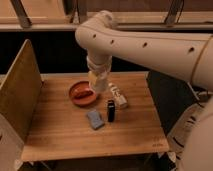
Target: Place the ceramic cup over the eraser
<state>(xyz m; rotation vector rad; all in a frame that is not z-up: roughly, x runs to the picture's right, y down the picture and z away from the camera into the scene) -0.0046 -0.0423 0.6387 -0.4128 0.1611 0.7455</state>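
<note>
The gripper (99, 84) held the cup (97, 78) clasped above the bowl (75, 90), seemingly mid-carry; next it needed centring over the eraser (111, 110), then lowering.

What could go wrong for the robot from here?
The gripper hangs over the right edge of the orange bowl and might clip it. The eraser stands upright and narrow; a nudge could topple it. The white box and blue pad sit close beside it, leaving little room to cover it.
</note>
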